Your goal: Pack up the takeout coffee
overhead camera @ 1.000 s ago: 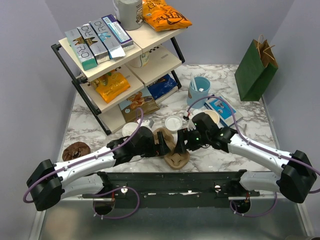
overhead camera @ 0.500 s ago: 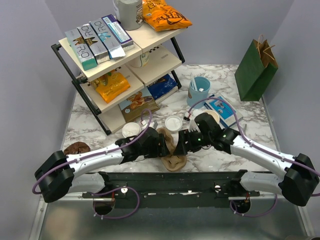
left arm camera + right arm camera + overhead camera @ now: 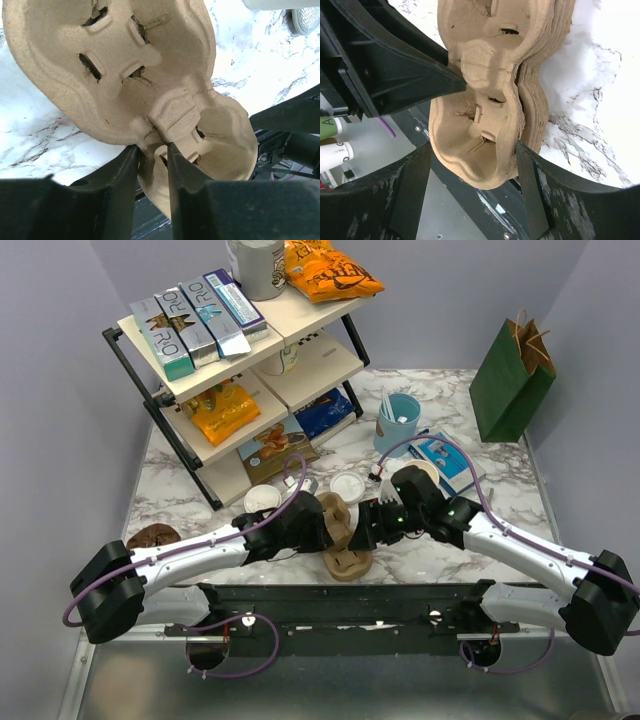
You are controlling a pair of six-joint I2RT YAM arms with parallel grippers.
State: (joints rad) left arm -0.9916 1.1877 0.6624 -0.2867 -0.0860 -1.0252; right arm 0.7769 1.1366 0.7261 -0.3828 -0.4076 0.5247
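**A:** Which one is the takeout coffee (image 3: 347, 486)?

**B:** The small cup near the middle of the marble bench (image 3: 452, 395). From above you see mostly its round white plastic lid, with a little of the cream paper wall below the rim.

**A:** Is it upright?

**B:** Yes. It stands on its base with the lid seated flat on top and facing up.

**A:** Is anything holding it?

**B:** No, it stands free on the bench. It sits just behind the raised brown pulp carrier (image 3: 335, 512), on the far side from the bench's near edge. Whether the two touch, I cannot tell.

**A:** Any markings?

**B:** None that I can make out from above.
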